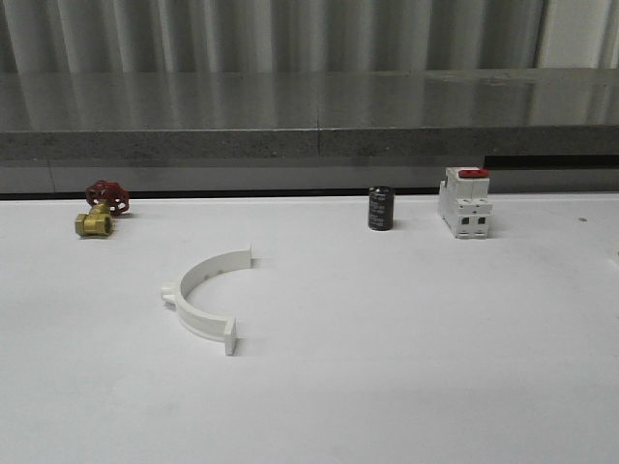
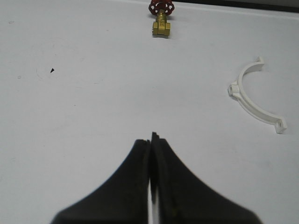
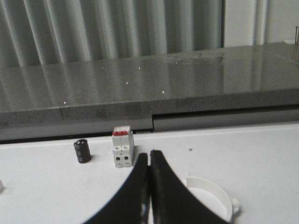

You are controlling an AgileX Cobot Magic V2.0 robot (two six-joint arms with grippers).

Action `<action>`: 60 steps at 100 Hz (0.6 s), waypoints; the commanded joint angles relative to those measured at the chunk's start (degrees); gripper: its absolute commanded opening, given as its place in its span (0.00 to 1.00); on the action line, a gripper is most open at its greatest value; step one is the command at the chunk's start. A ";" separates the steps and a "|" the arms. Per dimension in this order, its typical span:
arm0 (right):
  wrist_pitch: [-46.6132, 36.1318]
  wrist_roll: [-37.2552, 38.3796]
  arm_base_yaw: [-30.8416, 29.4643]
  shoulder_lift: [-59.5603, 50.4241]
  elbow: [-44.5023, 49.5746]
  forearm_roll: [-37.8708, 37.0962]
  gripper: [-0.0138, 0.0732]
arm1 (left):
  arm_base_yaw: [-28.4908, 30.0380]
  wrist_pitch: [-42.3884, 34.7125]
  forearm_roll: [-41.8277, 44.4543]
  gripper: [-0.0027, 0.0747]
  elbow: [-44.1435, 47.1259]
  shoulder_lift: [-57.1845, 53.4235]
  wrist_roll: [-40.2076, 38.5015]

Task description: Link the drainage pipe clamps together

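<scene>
1. Left gripper (image 2: 151, 140): black fingers pressed together with nothing between them, poised above bare white table (image 1: 406, 367).
2. Right gripper (image 3: 149, 156): black fingers likewise closed on nothing.
3. Drainage pipe clamp, second half (image 3: 212, 196): white curved piece lying on the table just beyond the right gripper's fingers (partly hidden behind them), with a small lug at its outer edge.
4. Drainage pipe clamp, first half (image 1: 205, 298): white semicircular half-ring lying flat on the table, left of centre, open side facing right; end tabs at both tips, side lug on the outer curve. Well apart from the second half.
5. Brass valve (image 1: 100, 210): red handwheel, far left of the table.
6. Black cylinder (image 1: 380, 209): upright, far centre-right (markings unreadable).
7. White block (image 1: 464, 202): red top, just right of the cylinder.
</scene>
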 commanded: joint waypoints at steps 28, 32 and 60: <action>13.70 0.04 -0.15 22.32 -24.33 0.76 0.08 | 0.10 -4.32 -0.16 0.01 -1.38 0.23 0.23; 15.58 0.04 -0.15 25.37 -26.82 0.89 0.08 | 0.10 -4.32 -0.16 0.01 -1.38 0.23 0.23; 21.97 0.04 -0.15 38.84 -33.17 1.79 0.08 | 0.10 -4.32 -0.16 0.01 -1.38 0.23 0.23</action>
